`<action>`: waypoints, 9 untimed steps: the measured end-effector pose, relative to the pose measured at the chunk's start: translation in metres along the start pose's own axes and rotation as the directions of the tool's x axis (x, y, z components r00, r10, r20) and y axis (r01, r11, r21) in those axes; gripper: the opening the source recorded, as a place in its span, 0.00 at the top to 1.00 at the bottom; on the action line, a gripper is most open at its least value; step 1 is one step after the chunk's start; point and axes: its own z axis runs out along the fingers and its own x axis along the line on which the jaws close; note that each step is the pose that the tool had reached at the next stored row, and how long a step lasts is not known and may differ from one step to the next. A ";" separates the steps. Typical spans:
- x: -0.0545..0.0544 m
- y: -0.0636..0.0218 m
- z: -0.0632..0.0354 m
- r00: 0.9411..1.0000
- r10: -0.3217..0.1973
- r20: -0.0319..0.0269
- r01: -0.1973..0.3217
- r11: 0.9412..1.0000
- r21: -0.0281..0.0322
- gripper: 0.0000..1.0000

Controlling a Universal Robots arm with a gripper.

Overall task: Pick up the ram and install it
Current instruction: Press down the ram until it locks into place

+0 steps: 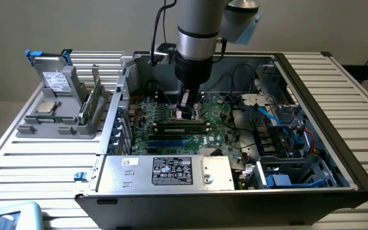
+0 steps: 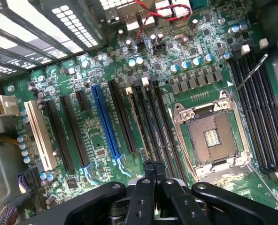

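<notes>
Hovering low inside the open computer case (image 1: 329, 108), the arm's gripper (image 1: 186, 114) is hanging just above the motherboard (image 1: 171, 139), beside the bare processor socket (image 2: 213, 136). In the wrist view the gripper (image 2: 153, 165) is showing its two dark fingers pressed together, and nothing is showing between them; it is judged to be carrying nothing. The black memory slots (image 2: 146, 112) are running away from the fingertips, between the blue expansion slot (image 2: 106, 122) and the socket.

The ram (image 1: 92, 104) appears to be standing on its long edge in the grey parts holder (image 1: 56, 130), outside the case at the exterior view's left and well apart from the gripper. It is sitting just beside the grey drive with blue tabs (image 1: 59, 81) and near the square silver processor (image 1: 45, 107). Another stick is already sitting in a slot below the fingers.

As a thin, narrow circuit board, the stick is likely handling as light and stiff but fragile: bending or twisting it, or scraping its chips, is risking damage. Its smooth flat faces may be slipping in a loose hold. The soundest hold is looking to be across the two flat faces near the middle of the upper long edge, keeping it balanced and leaving the lower contact edge free.
</notes>
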 end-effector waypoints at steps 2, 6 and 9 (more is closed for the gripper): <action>0.000 0.0000 0.0000 1.000 0.024 0.001 -0.024 1.000 -0.001 0.89; 0.000 0.0000 0.0000 0.997 0.076 0.003 -0.076 0.997 -0.004 0.89; 0.000 0.0000 0.0000 0.993 0.122 0.005 -0.122 0.993 -0.006 0.89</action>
